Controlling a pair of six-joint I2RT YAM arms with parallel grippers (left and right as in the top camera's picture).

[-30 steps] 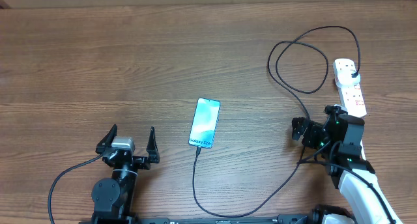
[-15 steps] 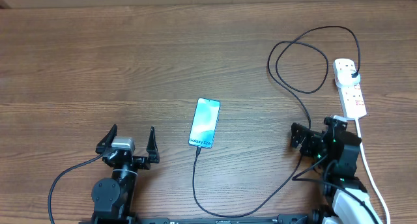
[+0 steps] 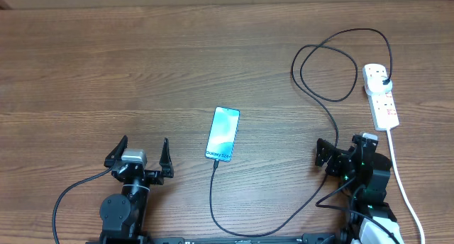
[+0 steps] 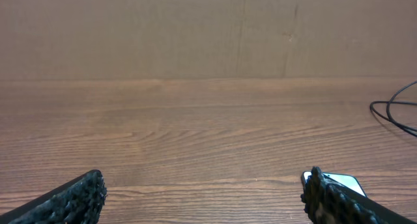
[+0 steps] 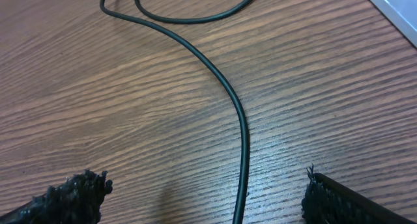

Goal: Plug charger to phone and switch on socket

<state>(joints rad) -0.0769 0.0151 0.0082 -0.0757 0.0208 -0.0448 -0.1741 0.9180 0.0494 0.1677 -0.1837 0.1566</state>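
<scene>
Overhead | right gripper (image 3: 338, 150) wide open, empty | charger (image 5: 245, 139) runs beneath, between its fingers (image 5: 65, 199) | left gripper (image 3: 142, 146) likewise open

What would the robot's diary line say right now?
left gripper open, empty | right gripper open above charger | charger reaches phone | socket not touched

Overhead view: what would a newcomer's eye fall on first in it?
The slim smartphone with a light blue screen lies near the middle of the brown wooden table. A long thin black cable runs from its near end, along the front edge, and loops up to the narrow white power strip at the right.
</scene>
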